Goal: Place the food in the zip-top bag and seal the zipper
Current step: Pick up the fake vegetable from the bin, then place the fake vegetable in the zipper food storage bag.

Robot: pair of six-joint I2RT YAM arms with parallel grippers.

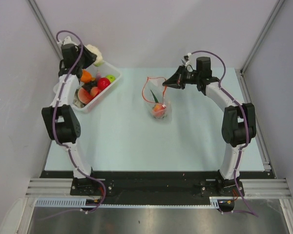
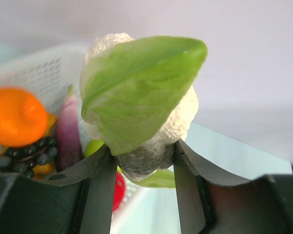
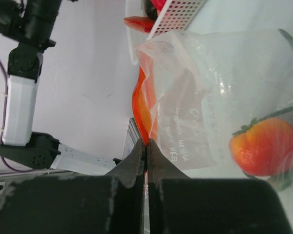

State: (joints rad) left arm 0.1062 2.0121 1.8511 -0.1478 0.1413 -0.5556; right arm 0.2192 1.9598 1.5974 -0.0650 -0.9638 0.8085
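carrying the cauliflower over to the held-open bag

my left gripper [image 2: 144, 151] has its jaws about half closed on the base of the toy cauliflower [image 2: 136, 92]. its green leaf faces the wrist camera, and it is lifted above the white basket [image 1: 109, 89] at the far left. my right gripper [image 3: 146, 146] is pinched fully together on the red-orange zipper [image 3: 139, 105]. it holds up one lip of the zip-top bag [image 1: 158, 102], which sits near mid-table, well apart from the basket. a toy tomato [image 3: 263, 146] already lies inside.

i judge the hold to be low on a bulky piece, so i'd swing across smoothly with no sharp wrist turns. the mouth looks snug for this piece. i'd come in from above on the side away from my right fingers, then lead with the narrower end. i'd let go only once most of the cauliflower is past the zipper. my right arm should hold steady so the lip doesn't fold shut.
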